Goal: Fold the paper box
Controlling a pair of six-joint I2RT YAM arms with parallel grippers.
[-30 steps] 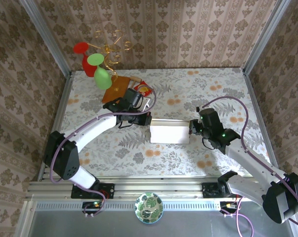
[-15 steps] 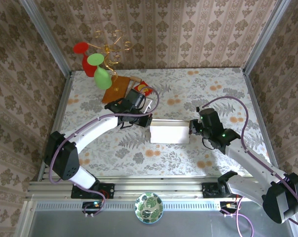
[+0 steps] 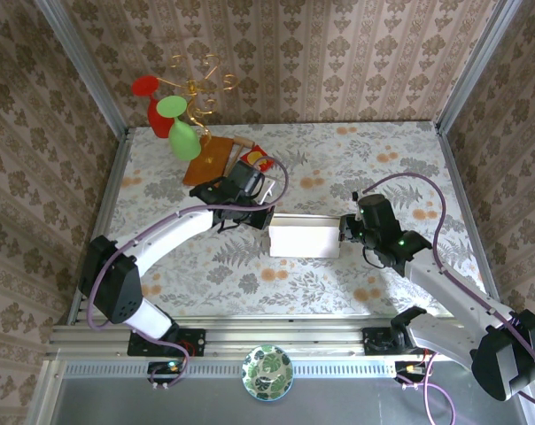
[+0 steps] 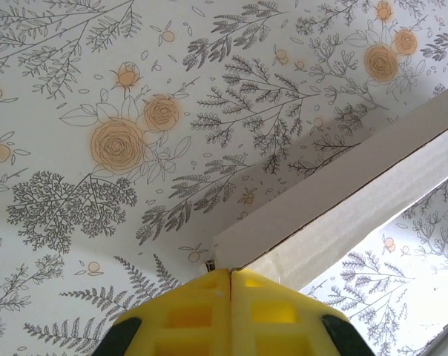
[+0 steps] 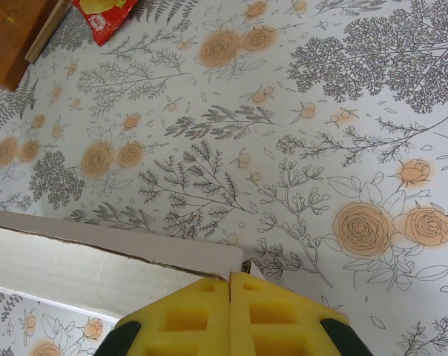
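We touch the paper box [image 3: 304, 241] with left hand [image 4: 231, 274] and right hand [image 5: 230, 277] — both pressed together — pushing hard could squash it.

Far left corner of the flower-printed table cover [image 3: 383, 159], a red goblet [image 3: 148, 88] and green goblet [image 3: 181, 133] crowd a tangle of gold wire [image 3: 201, 84], a brown wooden board [image 3: 207, 159] just beside them with a red packet [image 3: 259, 159] at its right edge, and a leaf-patterned dish [image 3: 267, 373] sits on the front metal ledge.
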